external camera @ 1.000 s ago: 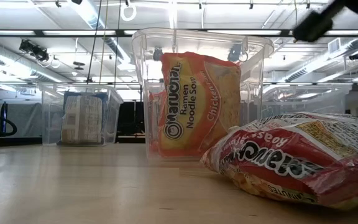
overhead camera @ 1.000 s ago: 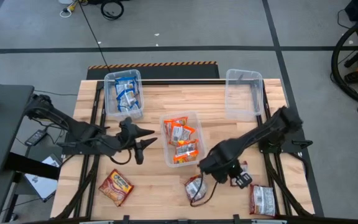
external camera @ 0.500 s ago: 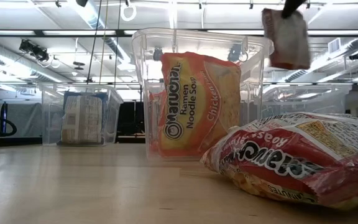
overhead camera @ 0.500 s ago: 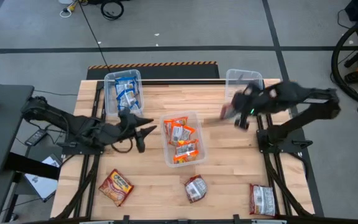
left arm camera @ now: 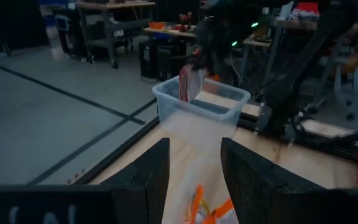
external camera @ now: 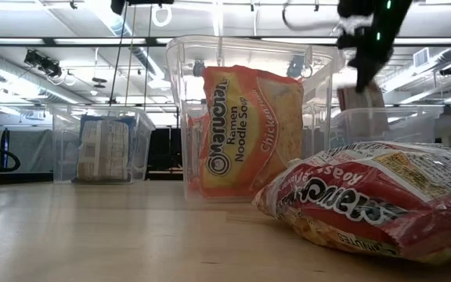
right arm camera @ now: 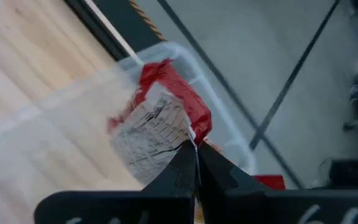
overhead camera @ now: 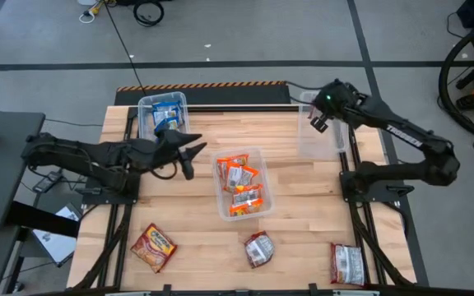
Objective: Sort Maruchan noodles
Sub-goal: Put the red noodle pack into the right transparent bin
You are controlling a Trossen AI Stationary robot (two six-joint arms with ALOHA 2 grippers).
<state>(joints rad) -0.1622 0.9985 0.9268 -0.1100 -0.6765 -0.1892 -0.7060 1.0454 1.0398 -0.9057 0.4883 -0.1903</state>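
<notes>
Dark red packet, pinched by one edge, hangs from the right tool over the clear bin at the upper right of the high view. Risks, as judged: hanging from a single edge, the crinkly film could slip early, or the packet could catch the bin's rim and fall outside onto the counter; a release off-centre would cause this. In the right wrist view the fingers are pressed together on the packet's edge, with the packet partly below the rim, though blur makes its depth uncertain.

The left tool waits at centre left, between the blue-packet bin and the orange-packet bin, fingers apart and empty. Three packets lie unsorted along the lower edge: lower left, centre, lower right.
</notes>
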